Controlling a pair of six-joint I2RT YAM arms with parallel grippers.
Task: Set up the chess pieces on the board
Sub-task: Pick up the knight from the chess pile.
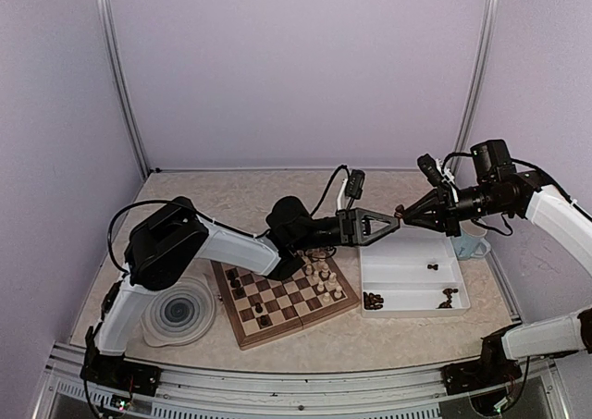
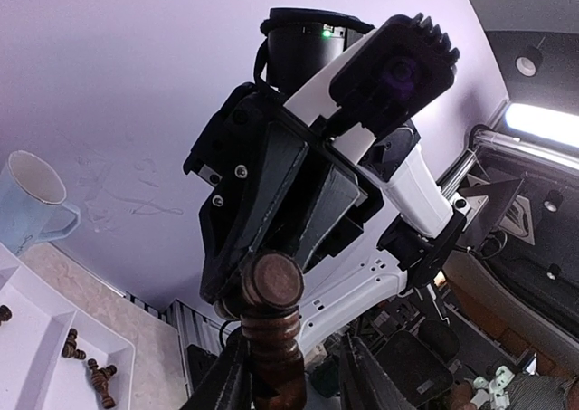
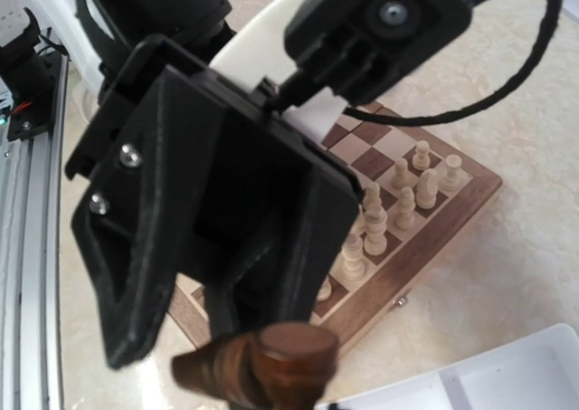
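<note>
1. The table (image 1: 388,336) has a beige marbled top. It is closed in by plain lavender walls (image 1: 305,67), with metal posts (image 1: 120,77) in the back corners.
2. The board (image 1: 277,331) lies lower centre in the top view, turned at an angle. A blue-swirl plate (image 1: 180,313) is just beside it on the left, and a white three-compartment tray (image 1: 412,266) is to its right. A pale mug (image 1: 472,245) stands at the tray's upper right corner.
3. Cream chess pieces (image 1: 322,276) cluster on the board's right corner and a few dark ones (image 1: 242,285) stand on its left side. More dark pieces (image 1: 373,300) lie in the middle and front compartments of the tray.
4. The left arm (image 1: 231,248) stretches from lower left across the board. The right arm (image 1: 555,211) reaches in from the right edge. Both are held roughly level above the table.
5. The left gripper (image 1: 394,220) and right gripper (image 1: 405,217) meet tip to tip in the air above the tray's upper left corner.
6. A dark chess piece (image 2: 271,338) sits between them. The right gripper is clamped on its rounded end.
7. The left gripper's fingers (image 2: 231,374) are parted around the piece's stem, with a gap showing on one side.
</note>
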